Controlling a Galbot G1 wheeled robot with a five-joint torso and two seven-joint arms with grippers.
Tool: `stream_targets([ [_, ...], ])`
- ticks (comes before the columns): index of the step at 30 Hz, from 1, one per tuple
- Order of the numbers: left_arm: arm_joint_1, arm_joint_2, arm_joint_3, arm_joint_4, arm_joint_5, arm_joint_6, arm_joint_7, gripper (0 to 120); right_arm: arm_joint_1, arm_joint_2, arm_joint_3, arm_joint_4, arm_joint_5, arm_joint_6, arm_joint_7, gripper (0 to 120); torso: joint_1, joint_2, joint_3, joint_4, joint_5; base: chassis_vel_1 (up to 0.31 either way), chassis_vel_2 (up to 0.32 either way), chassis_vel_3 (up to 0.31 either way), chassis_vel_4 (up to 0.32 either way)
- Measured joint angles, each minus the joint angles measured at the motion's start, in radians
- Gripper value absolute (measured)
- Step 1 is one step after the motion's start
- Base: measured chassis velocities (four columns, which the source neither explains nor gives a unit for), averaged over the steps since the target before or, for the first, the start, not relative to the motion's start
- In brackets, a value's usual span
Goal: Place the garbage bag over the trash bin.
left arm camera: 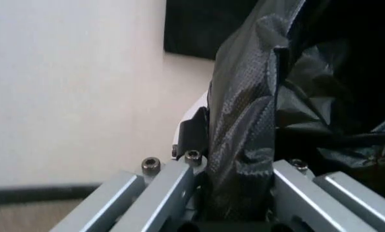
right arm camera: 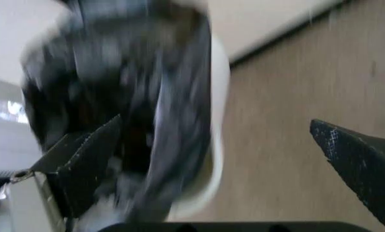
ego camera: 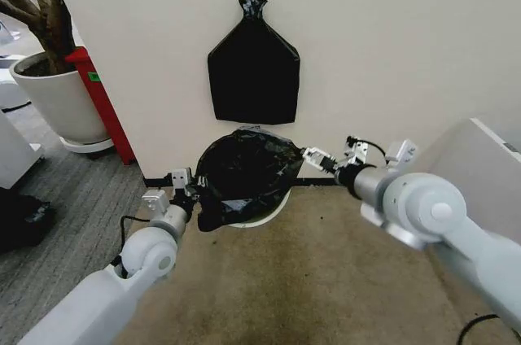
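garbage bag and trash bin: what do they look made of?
Garbage bag: looks like thin black plastic film, glossy; it crinkles, catches highlights and bunches between the left gripper's fingers. Trash bin: probably moulded plastic, cream-white and smooth; only its lower curve shows under the bag.

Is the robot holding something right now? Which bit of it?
Yes. The left gripper is pinching the garbage bag by a bunched fold at its left edge. The right gripper is open beside the bag over the trash bin, holding nothing.

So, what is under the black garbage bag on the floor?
Under the garbage bag a cream-white curve of the trash bin shows near the floor. The rest of the bin is covered, so its inside cannot be seen.
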Motion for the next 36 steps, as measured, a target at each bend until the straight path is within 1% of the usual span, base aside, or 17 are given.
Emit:
stream_targets([
  [3, -0.016, -0.002, 0.005, 0.005, 0.068, -0.015, 0.004, 1, 0.014, 0.027, -0.032, 0.001, 0.031, 0.029, 0.039, 100, 0.0, 0.0, 0.0, 0.0001, 0.0001, 0.0, 0.0, 0.0, 0.0],
  [5, -0.023, -0.003, 0.007, 0.007, 0.124, -0.034, 0.016, 1, 0.012, 0.053, -0.057, -0.028, 0.033, 0.036, 0.047, 100, 0.0, 0.0, 0.0, 0.0001, 0.0002, 0.0, 0.0, 0.0, 0.0],
  [6, -0.023, -0.003, 0.007, 0.007, 0.124, -0.034, 0.016, 1, 0.012, 0.053, -0.057, -0.028, 0.033, 0.036, 0.047, 100, 0.0, 0.0, 0.0, 0.0001, 0.0002, 0.0, 0.0, 0.0, 0.0],
  [8, -0.025, -0.002, 0.008, 0.007, 0.158, -0.05, 0.027, 1, 0.002, 0.082, -0.068, -0.049, 0.032, 0.043, 0.047, 100, 0.0, 0.0, 0.0, 0.0, 0.0002, 0.0, 0.0, 0.0, 0.0],
  [11, -0.022, 0.002, 0.011, 0.007, 0.19, -0.072, 0.044, 1, -0.015, 0.124, -0.082, -0.081, 0.039, 0.046, 0.037, 100, 0.0, 0.0, 0.0, 0.0, 0.0001, 0.0, 0.0, 0.0, 0.0],
  [12, -0.022, 0.002, 0.011, 0.007, 0.19, -0.072, 0.044, 1, -0.015, 0.124, -0.082, -0.081, 0.039, 0.046, 0.037, 100, 0.0, 0.0, 0.0, 0.0, 0.0001, 0.0, 0.0, 0.0, 0.0],
  [14, -0.015, 0.002, 0.012, 0.007, 0.204, -0.083, 0.053, 1, -0.021, 0.157, -0.092, -0.113, 0.035, 0.053, 0.03, 100, 0.0, 0.0, 0.0, 0.0001, 0.0002, 0.0, 0.0, 0.0, 0.0],
  [19, -0.006, 0.001, 0.012, 0.0, 0.217, -0.093, 0.06, 1, -0.023, 0.191, -0.095, -0.132, 0.029, 0.069, 0.019, 100, 0.0, 0.0, 0.0, 0.0001, 0.0001, 0.0, 0.0, 0.0, 0.0],
  [26, -0.003, -0.003, 0.012, -0.005, 0.232, -0.102, 0.071, 1, -0.056, 0.189, -0.124, -0.128, -0.006, 0.083, 0.022, 100, 0.0, 0.0, 0.0, 0.0, 0.0001, 0.0, 0.0, 0.0, 0.0],
  [33, -0.008, -0.011, 0.013, -0.003, 0.231, -0.098, 0.066, 1, -0.115, 0.155, -0.131, -0.078, -0.026, 0.087, 0.03, 100, 0.0, 0.0, 0.0, 0.0, 0.0002, 0.0, 0.0, 0.0, 0.0],
  [36, -0.011, -0.013, 0.013, -0.001, 0.206, -0.084, 0.054, 1, -0.138, 0.133, -0.127, -0.046, -0.026, 0.059, 0.026, 100, 0.0, 0.0, 0.0, -0.0001, 0.0, 0.0, 0.0, 0.0, 0.0],
])
